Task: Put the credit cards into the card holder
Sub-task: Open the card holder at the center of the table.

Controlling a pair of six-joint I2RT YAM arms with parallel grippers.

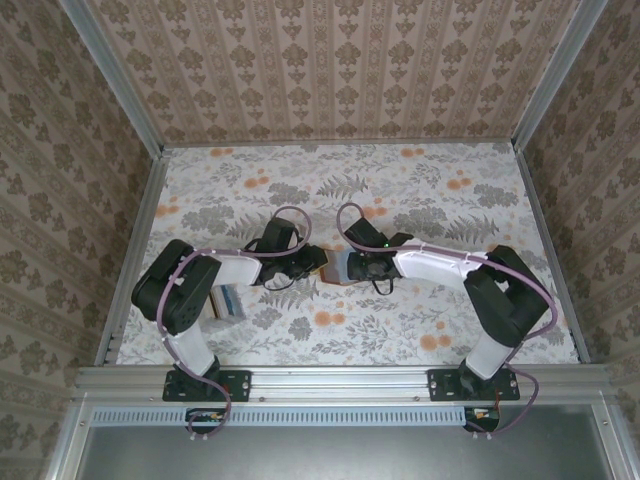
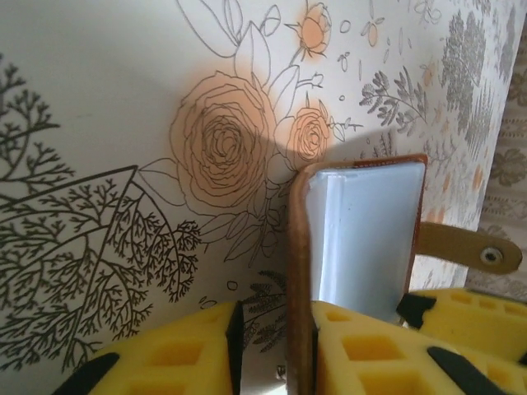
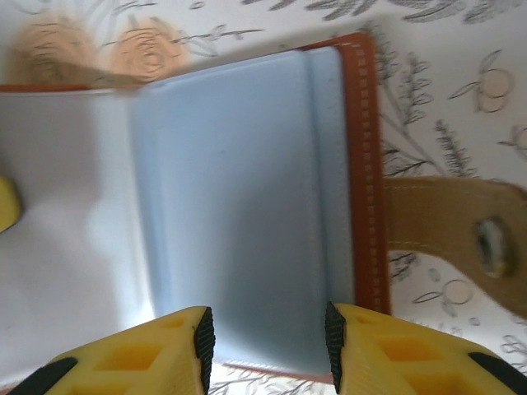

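The card holder (image 1: pixel 333 272), a reddish-brown leather wallet, lies open mid-table between my two grippers. In the left wrist view its leather cover (image 2: pixel 300 271) stands on edge between the jaws of my left gripper (image 2: pixel 273 350). The right pad touches the leather and the left pad stands apart, so the gripper is open. My right gripper (image 3: pixel 268 346) hovers open over the greyish inner pocket (image 3: pixel 247 206) with nothing between its fingers. The credit cards (image 1: pixel 227 301) lie in a small pile beside the left arm's elbow, far from both grippers.
The tan closing strap (image 3: pixel 449 230) with its snap sticks out to the wallet's right over the floral tablecloth (image 1: pixel 400 190). Patterned walls close in the back and both sides. A metal rail (image 1: pixel 340 378) runs along the near edge.
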